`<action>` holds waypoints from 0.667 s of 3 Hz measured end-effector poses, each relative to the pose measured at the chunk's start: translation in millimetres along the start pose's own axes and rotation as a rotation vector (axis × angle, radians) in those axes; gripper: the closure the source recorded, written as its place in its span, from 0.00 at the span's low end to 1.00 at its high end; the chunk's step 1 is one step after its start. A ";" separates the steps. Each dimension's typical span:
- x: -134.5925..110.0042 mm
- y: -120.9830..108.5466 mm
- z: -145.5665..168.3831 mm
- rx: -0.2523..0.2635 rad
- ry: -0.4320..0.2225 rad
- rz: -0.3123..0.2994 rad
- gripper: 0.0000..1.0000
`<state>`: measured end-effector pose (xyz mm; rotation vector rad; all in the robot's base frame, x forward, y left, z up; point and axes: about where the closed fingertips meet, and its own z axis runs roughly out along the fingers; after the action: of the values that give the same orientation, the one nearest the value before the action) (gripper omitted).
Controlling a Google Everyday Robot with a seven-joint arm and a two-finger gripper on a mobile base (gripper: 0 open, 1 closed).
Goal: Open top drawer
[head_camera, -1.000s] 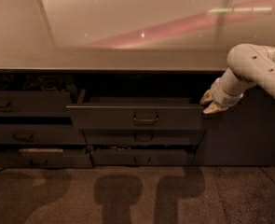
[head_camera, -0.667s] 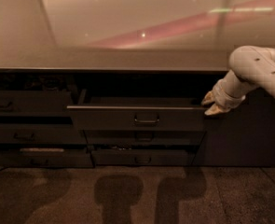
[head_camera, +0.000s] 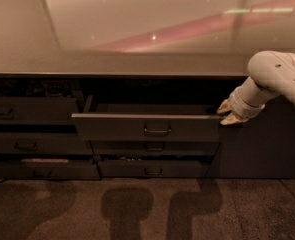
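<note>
The top drawer (head_camera: 112, 128) is the dark grey drawer in the middle column, just under the countertop. It stands pulled out partway, with its flat front forward of the drawers below. A small loop handle (head_camera: 157, 129) sits at the centre of the front. My gripper (head_camera: 229, 113) is at the right end of the drawer front, level with its top edge, at or touching the corner. The white arm (head_camera: 274, 79) reaches in from the right edge of the view. The drawer's inside is dark and mostly hidden.
Two lower grey drawers (head_camera: 154, 148) sit below the open one, the lowest slightly ajar. A left column of drawers (head_camera: 29, 111) stands beside them. The glossy countertop (head_camera: 137, 59) overhangs everything. A plain dark panel (head_camera: 259, 149) fills the right. Speckled floor (head_camera: 137, 209) lies in front.
My gripper and arm have shifted very slightly right and down at the drawer's right corner. The drawer front stays in about the same place.
</note>
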<state>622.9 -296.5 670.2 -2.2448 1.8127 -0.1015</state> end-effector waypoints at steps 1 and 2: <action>-0.3 -0.6 -2.6 0.000 0.000 0.000 1.00; 0.3 5.0 -2.1 0.000 0.000 -0.003 1.00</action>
<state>617.7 -298.0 671.0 -2.2476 1.8085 -0.1020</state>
